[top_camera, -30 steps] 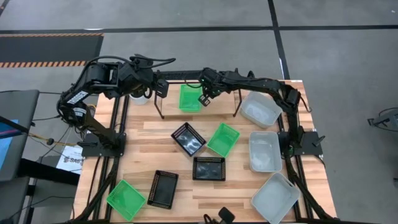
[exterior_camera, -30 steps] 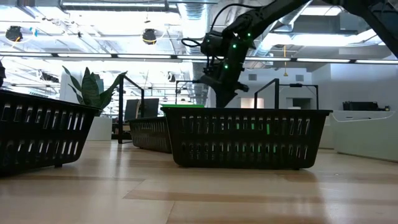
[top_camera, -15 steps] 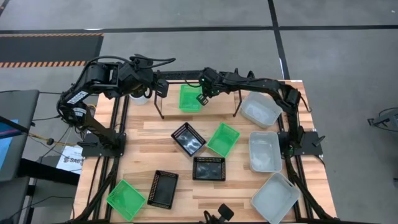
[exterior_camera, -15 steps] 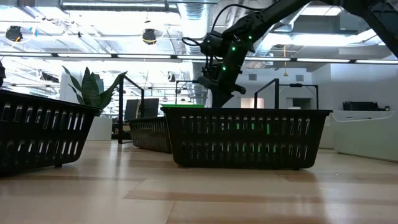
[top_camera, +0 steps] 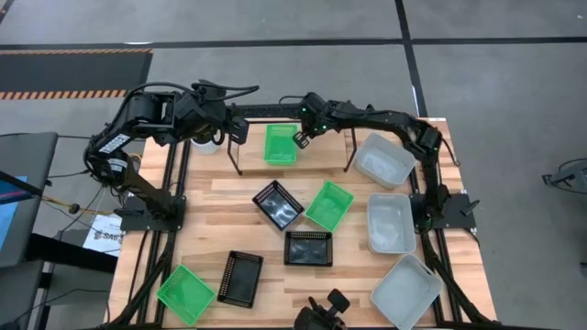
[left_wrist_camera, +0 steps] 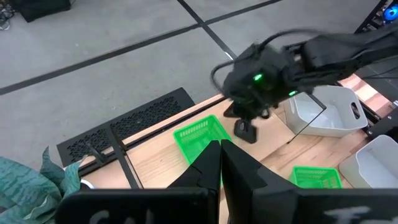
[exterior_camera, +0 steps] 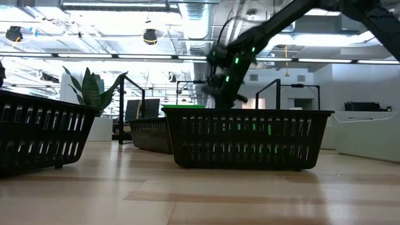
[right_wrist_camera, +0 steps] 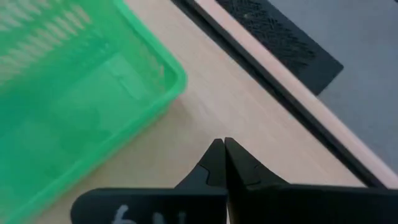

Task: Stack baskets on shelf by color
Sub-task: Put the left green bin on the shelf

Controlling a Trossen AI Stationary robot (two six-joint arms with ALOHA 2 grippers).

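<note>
One green basket [top_camera: 280,144] sits flat on the shelf [top_camera: 323,154], a wooden board on a black wire frame at the table's far edge. My right gripper [top_camera: 300,138] hovers shut just right of that basket; in its wrist view the fingertips [right_wrist_camera: 222,149] are over bare board beside the basket's corner [right_wrist_camera: 177,78]. My left gripper [top_camera: 234,129] waits shut above the shelf's left end. Two more green baskets [top_camera: 329,205] [top_camera: 185,293], three black baskets [top_camera: 277,203] [top_camera: 308,247] [top_camera: 240,278] and three white ones [top_camera: 383,159] [top_camera: 391,223] [top_camera: 404,291] lie on the table.
The shelf's right half is bare board between its black uprights [top_camera: 349,151]. In the low view a black basket [exterior_camera: 247,137] fills the foreground and hides the shelf's top. A white cup with a plant [top_camera: 206,142] stands off the shelf's left end.
My right gripper has drawn back a little from the green basket's right edge toward the table's far edge, and its wrist has swung. The basket has stayed where it was on the shelf.
</note>
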